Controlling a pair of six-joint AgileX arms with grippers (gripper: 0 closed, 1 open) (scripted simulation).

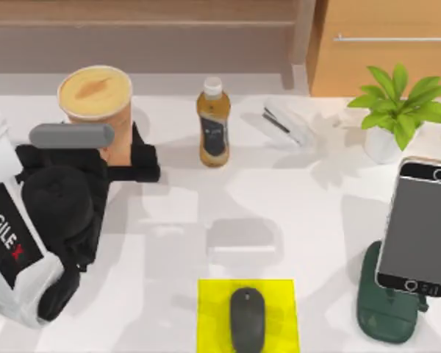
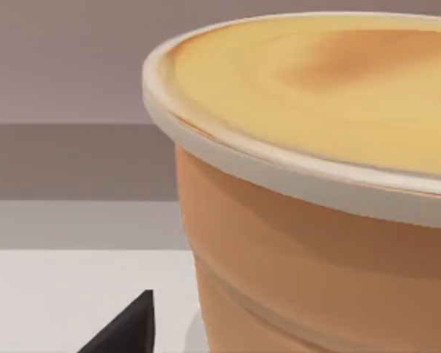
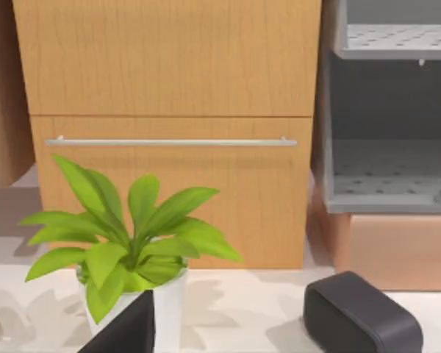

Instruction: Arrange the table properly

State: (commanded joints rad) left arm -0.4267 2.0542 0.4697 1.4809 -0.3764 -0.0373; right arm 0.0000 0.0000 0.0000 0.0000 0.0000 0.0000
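At desk (image 1: 169,243) 10 o'clock zone: our left gripper (image 1: 136,158) beside cup (image 1: 97,110), cup wall looming close in left wrist view; jaw state we cannot tell. Likely approach for grasp, low on cup wall for stability. Mouse (image 1: 248,318) seated on yellow pad (image 1: 213,309) at 6 o'clock. Bottle (image 1: 213,129) upright at 12 o'clock. Right arm parked facing plant (image 3: 132,250).

A coffee cup (image 1: 95,103), bottle (image 1: 213,125), stapler (image 1: 287,123), potted plant (image 1: 398,110), phone (image 1: 419,228) and mouse (image 1: 248,318) on a yellow pad (image 1: 213,309).
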